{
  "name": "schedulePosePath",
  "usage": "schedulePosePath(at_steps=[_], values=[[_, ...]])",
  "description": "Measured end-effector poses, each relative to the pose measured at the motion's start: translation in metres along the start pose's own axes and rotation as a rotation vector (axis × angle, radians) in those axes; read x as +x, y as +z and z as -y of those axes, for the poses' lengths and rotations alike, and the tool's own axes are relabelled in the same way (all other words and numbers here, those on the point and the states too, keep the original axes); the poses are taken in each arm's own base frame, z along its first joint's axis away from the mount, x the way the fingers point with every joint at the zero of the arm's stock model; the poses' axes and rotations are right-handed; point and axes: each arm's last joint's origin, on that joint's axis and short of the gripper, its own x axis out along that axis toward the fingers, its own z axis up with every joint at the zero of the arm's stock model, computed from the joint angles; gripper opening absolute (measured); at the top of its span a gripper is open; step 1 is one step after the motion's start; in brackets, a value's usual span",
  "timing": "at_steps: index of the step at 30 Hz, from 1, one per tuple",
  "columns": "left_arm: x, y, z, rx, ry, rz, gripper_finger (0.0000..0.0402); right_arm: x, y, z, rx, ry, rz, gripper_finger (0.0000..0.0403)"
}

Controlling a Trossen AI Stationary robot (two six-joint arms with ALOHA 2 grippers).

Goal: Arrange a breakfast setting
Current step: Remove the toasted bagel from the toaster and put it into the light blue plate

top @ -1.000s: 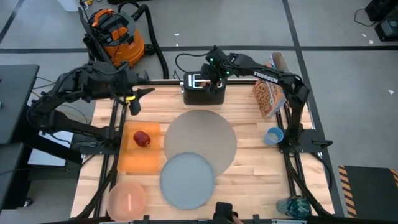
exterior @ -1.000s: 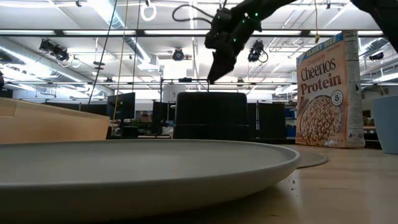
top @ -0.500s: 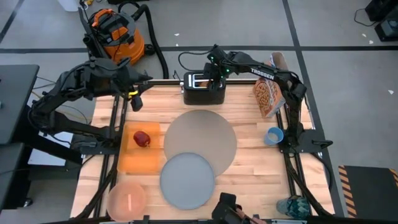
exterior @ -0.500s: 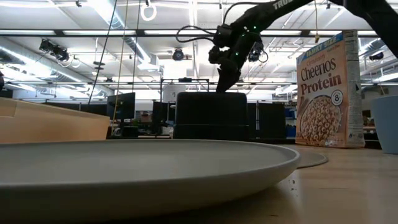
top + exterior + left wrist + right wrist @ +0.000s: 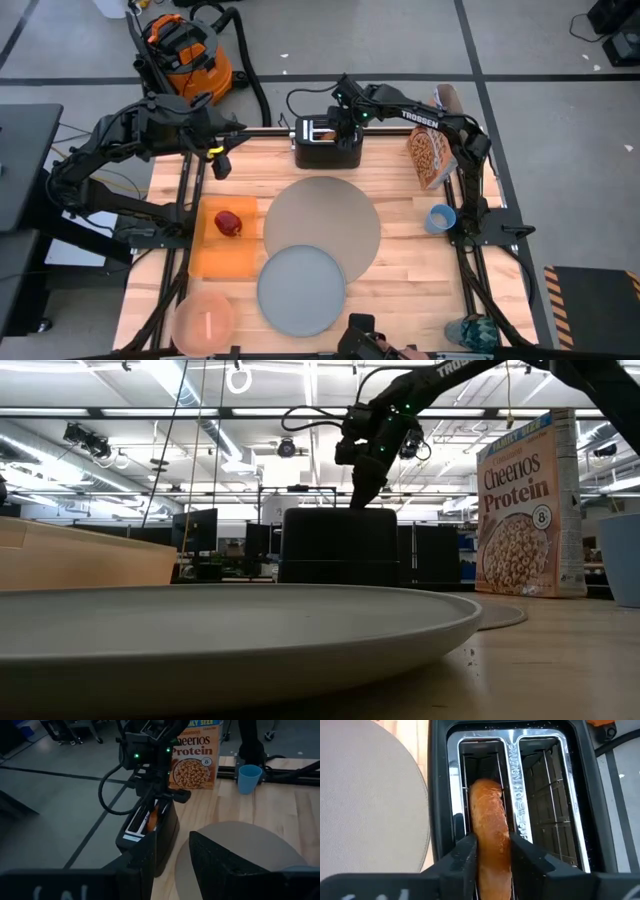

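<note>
Right gripper (image 5: 490,855) is reaching into the black toaster (image 5: 326,145) at the tabletop's far edge, fingers straddling the round toasted bread (image 5: 491,827) standing in one slot, seemingly pinching it. Bread looks light, stiff, crumbly; its flat faces near the exposed top are likely the best hold. Left gripper (image 5: 217,165) is hanging spread, idle.

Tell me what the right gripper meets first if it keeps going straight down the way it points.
The right gripper points down into the black toaster. Its fingers already flank the round toasted bread standing in one slot, so it meets the bread first; whether the pads touch yet is unclear.
</note>
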Motion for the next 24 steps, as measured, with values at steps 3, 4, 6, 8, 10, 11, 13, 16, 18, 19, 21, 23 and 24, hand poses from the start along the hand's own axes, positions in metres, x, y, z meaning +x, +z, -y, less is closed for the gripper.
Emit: schedulePosePath(at_steps=[3, 4, 6, 8, 10, 11, 13, 16, 18, 19, 21, 23, 24], values=[[0.0, 0.0, 0.0, -0.004, 0.0, 0.002, 0.0125, 0.0, 0.0, 0.0, -0.004, 0.001, -0.001, 0.0088], [0.0, 0.0, 0.0, -0.011, 0.0, 0.002, 0.0125, 0.0, 0.0, 0.0, -0.003, 0.001, -0.002, 0.0081], [0.0, 0.0, 0.0, -0.022, 0.0, 0.003, 0.0125, 0.0, 0.0, 0.0, 0.0, 0.002, -0.002, 0.0068], [0.0, 0.0, 0.0, -0.023, 0.0, 0.003, 0.0125, 0.0, 0.0, 0.0, 0.004, 0.002, -0.002, 0.0057], [0.0, 0.0, 0.0, -0.023, 0.001, 0.003, 0.0125, 0.0, 0.0, -0.001, 0.004, 0.003, -0.002, 0.005], [0.0, 0.0, 0.0, -0.023, 0.001, 0.003, 0.0125, 0.0, 0.001, -0.002, 0.003, 0.003, -0.002, 0.0048], [0.0, 0.0, 0.0, -0.023, 0.001, 0.003, 0.0125, -0.003, 0.001, -0.003, 0.001, 0.0, 0.003, 0.0047], [0.0, 0.0, 0.0, -0.023, 0.001, 0.003, 0.0125, -0.016, 0.004, -0.006, -0.005, -0.014, 0.028, 0.0045], [0.0, 0.0, 0.0, -0.023, 0.001, 0.003, 0.0125, -0.028, 0.005, -0.008, -0.01, -0.03, 0.052, 0.0045], [0.0, 0.0, 0.0, -0.023, 0.001, 0.003, 0.0125, -0.034, 0.006, -0.009, -0.013, -0.041, 0.062, 0.0045], [0.0, 0.0, 0.0, -0.022, 0.001, 0.003, 0.0125, -0.048, 0.008, -0.013, -0.022, -0.066, 0.086, 0.0044], [0.0, 0.0, 0.0, -0.022, 0.001, 0.003, 0.0125, -0.065, 0.009, -0.017, -0.032, -0.093, 0.116, 0.0044], [0.0, 0.0, 0.0, -0.022, 0.001, 0.004, 0.0125, -0.073, 0.01, -0.02, -0.039, -0.107, 0.131, 0.0044]])
